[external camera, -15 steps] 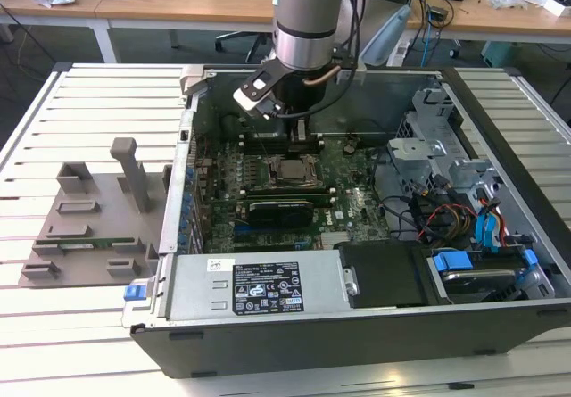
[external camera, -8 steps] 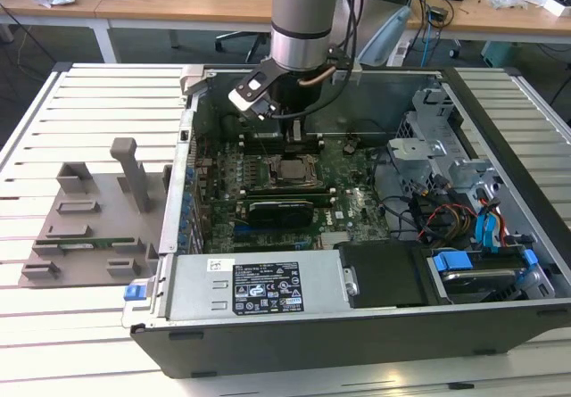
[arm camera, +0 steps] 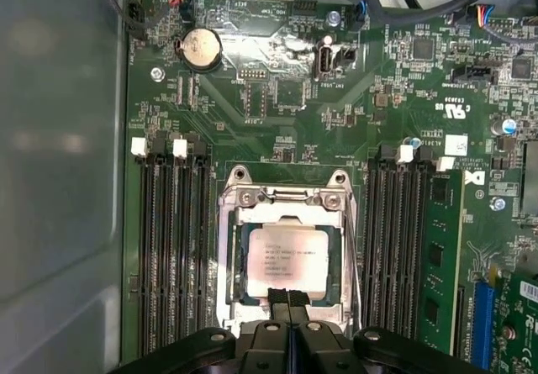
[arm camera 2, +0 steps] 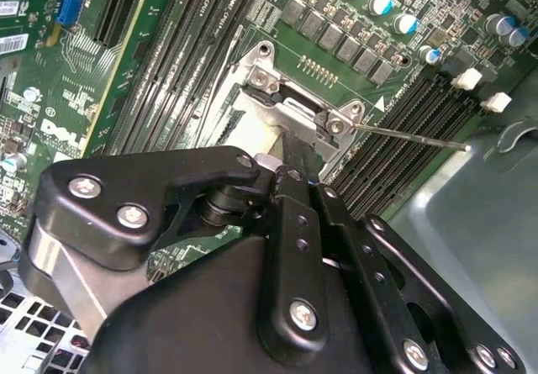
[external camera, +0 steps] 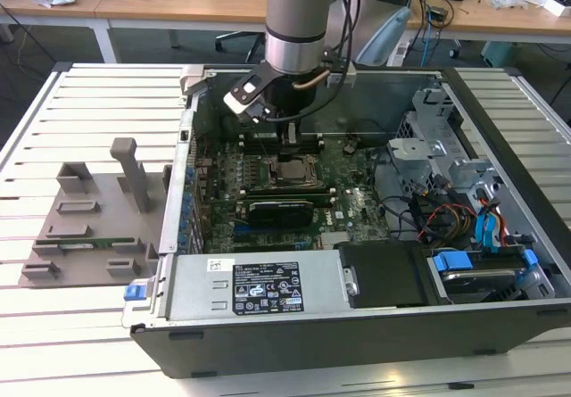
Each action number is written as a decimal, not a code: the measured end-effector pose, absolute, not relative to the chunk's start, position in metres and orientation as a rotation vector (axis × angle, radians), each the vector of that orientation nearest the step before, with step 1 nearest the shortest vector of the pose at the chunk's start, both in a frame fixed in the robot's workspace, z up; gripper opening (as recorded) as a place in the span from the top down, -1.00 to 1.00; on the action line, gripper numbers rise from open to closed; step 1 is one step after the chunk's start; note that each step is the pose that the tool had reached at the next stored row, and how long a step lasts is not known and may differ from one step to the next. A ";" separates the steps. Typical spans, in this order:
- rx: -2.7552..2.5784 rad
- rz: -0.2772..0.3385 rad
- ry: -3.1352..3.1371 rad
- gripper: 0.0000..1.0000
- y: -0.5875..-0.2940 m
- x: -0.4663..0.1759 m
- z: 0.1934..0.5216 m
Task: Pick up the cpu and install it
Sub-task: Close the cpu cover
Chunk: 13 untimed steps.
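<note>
I read the claw (arm camera: 288, 298) as pinched narrow: in the first wrist view its two fingers (arm camera: 280, 300) sit pressed together w/ no gap and nothing btwn them. The cpu (arm camera: 288, 260) isn't in the claw. It lies flat in the socket frame (arm camera: 286, 196) on the mobo (arm camera: 277, 97), silver top up, w/ the frame's metal border all round it. The closed tips overlap the cpu edge nearest the claw body; I can't tell if they touch it or sit just over it. Memory slots (arm camera: 168, 248) flank the socket on both sides, and a green memory stick (arm camera: 435, 265) is seated in a slot beyond one bank. A coin cell (arm camera: 199, 48) sits well apart from the socket.

In the second wrist view the black claw body is up close, and a thin lever rod (arm camera 2: 412, 135) sticks out sideways from the frame over the slots.

In the exterior view the arm (external camera: 299, 13) drops from top centre of the frame into the open PC case (external camera: 500, 147), claw tips just above the cpu (external camera: 290, 172) near frame centre. A grey fixture tray (external camera: 89, 227) rests on the slatted table (external camera: 53, 343) at the exterior view's left, outside the case. The labelled PSU (external camera: 259, 285) is lower centre and a blue-tabbed drive bay (external camera: 482, 268) lower right.
</note>
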<state>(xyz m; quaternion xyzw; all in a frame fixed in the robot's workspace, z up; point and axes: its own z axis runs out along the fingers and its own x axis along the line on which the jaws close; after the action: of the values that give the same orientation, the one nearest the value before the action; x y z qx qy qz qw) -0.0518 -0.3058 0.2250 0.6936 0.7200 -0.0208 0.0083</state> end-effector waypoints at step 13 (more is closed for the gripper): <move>2.168 -0.065 2.250 0.79 -0.306 -0.057 0.212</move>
<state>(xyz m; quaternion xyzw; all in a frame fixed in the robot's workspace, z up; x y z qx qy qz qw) -0.0571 -0.3058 0.2124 0.6936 0.7200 -0.0209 0.0083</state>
